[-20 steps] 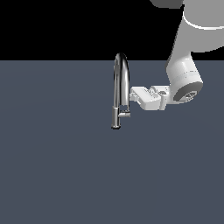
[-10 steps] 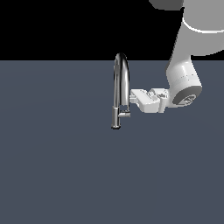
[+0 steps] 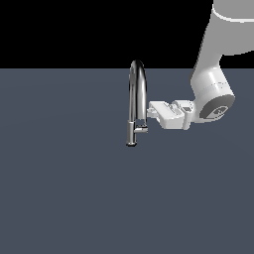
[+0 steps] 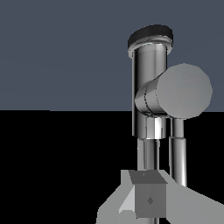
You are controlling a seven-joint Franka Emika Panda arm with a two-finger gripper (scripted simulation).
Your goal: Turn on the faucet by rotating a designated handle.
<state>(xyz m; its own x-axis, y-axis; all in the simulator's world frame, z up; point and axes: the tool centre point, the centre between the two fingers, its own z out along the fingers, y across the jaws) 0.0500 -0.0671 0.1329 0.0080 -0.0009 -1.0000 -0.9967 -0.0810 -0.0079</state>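
Standing upright on the table (image 3: pixel 59 198), the faucet (image 3: pixel 136 94) has its handle (image 3: pixel 142 130) jutting toward the tool (image 3: pixel 151 111). Whether that tool is spread or pressed together, I cannot tell.

Flat slate-grey floor (image 3: pixel 59 198); chrome faucet (image 3: pixel 135 99) stands upright on it, base contact apparently flush.

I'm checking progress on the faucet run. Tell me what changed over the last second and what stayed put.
Little changed. In the exterior view the gripper drifted very slightly toward that view's right and a touch lower, the arm's wrist going with it. It took hold of nothing; whether its jaws are open or shut cannot be told. The faucet and the handle kept their place and angle.
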